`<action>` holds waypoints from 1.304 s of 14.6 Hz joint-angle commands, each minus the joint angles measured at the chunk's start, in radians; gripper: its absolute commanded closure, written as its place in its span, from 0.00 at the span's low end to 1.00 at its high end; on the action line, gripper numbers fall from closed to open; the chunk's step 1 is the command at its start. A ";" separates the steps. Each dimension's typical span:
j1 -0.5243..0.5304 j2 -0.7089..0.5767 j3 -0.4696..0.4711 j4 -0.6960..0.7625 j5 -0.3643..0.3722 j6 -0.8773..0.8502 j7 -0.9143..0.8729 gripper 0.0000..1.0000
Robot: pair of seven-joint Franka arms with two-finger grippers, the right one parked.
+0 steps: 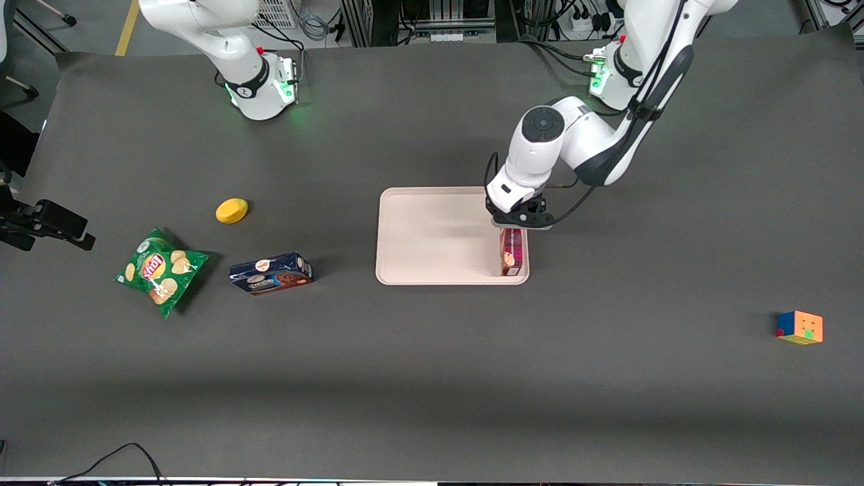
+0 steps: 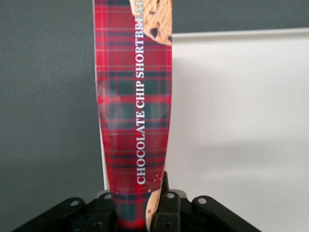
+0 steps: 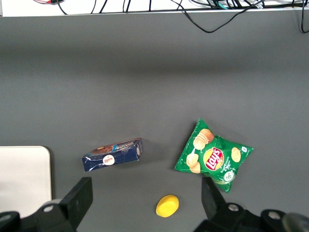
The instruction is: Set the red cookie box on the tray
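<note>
One red cookie box (image 1: 511,251) was held over the tray (image 1: 432,233), along the rim toward the working arm's end of the worktop (image 1: 432,378). Gripper (image 1: 520,221) was right over it, fingers (image 2: 166,205) clamped on the carton's end.

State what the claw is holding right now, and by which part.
The claw is shut on the red cookie box, gripping one end across its narrow sides, over the tray edge nearest the working arm.
</note>
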 commanded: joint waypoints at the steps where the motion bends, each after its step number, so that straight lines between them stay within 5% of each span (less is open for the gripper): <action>1: -0.005 0.037 0.013 0.007 0.086 0.017 -0.068 1.00; 7: -0.005 0.068 0.013 0.032 0.086 0.019 -0.104 0.99; 14: -0.007 0.106 0.016 0.065 0.091 0.017 -0.104 0.86; 15: -0.007 0.109 0.017 0.070 0.091 0.017 -0.104 0.69; 16: -0.007 0.109 0.017 0.070 0.091 0.017 -0.105 0.42; 17: -0.005 0.109 0.019 0.071 0.091 0.017 -0.105 0.00; 19: -0.005 0.106 0.033 0.076 0.095 0.016 -0.104 0.00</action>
